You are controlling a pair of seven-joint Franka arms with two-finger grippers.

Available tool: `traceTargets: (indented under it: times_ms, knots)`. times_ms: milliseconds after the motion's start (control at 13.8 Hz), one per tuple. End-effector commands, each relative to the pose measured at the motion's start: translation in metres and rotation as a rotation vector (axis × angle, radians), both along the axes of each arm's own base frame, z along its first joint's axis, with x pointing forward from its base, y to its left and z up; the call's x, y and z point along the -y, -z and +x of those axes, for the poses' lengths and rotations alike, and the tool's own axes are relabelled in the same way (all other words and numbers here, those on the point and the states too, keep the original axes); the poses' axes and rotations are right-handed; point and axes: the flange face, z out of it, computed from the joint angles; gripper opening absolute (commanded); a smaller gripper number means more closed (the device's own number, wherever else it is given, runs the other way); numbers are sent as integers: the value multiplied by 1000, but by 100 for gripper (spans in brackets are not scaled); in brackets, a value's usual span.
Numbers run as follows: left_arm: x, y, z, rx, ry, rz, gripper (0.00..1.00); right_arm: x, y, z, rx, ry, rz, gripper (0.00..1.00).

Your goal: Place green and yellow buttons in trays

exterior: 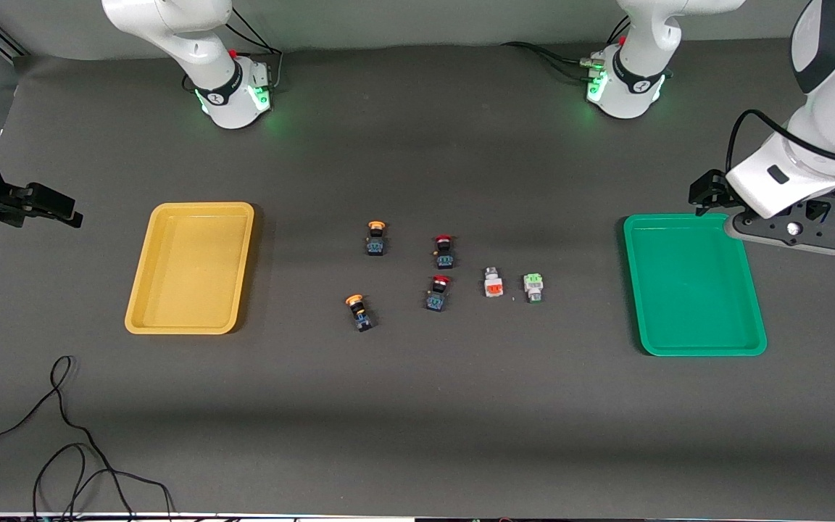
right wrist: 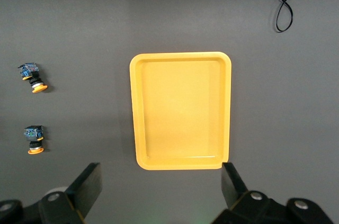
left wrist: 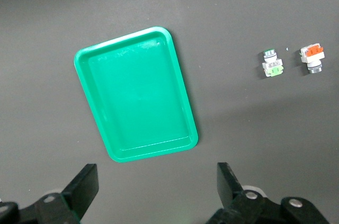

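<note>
Two black buttons with yellow-orange caps (exterior: pixel 375 238) (exterior: pixel 358 310) lie mid-table; both show in the right wrist view (right wrist: pixel 33 78) (right wrist: pixel 34 139). A white button with a light green cap (exterior: pixel 533 287) lies nearer the green tray (exterior: pixel 693 290) and shows in the left wrist view (left wrist: pixel 273 64). The yellow tray (exterior: pixel 189 268) is empty, and so is the green one. My left gripper (exterior: pixel 707 192) hangs open and empty above the table beside the green tray (left wrist: pixel 136 94). My right gripper (exterior: pixel 62 209) hangs open and empty beside the yellow tray (right wrist: pixel 180 110), at the right arm's end.
Two black buttons with red caps (exterior: pixel 443 250) (exterior: pixel 438 292) and a white button with an orange-red cap (exterior: pixel 492 283) lie among the others. A black cable (exterior: pixel 62 435) loops on the table near the front camera, toward the right arm's end.
</note>
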Motion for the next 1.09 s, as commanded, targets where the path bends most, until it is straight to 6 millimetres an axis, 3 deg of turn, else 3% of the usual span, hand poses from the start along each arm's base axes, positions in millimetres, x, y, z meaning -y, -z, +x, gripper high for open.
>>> traceTargets:
  times_ms: [0,726,798,1016]
  knots:
    - [-1,-5,2,-11,7,-11,100,2,-4,-3,-6,-17,-18,100]
    - [1,-5,2,-10,4,-11,100,-6,5,-8,-50,-19,-15,100]
    - [1,-4,2,-12,4,-12,100,-13,9,-9,-58,-29,-13,100]
    - [1,-3,2,-27,-28,-85,100,-60,14,-10,-50,-69,-3,100]
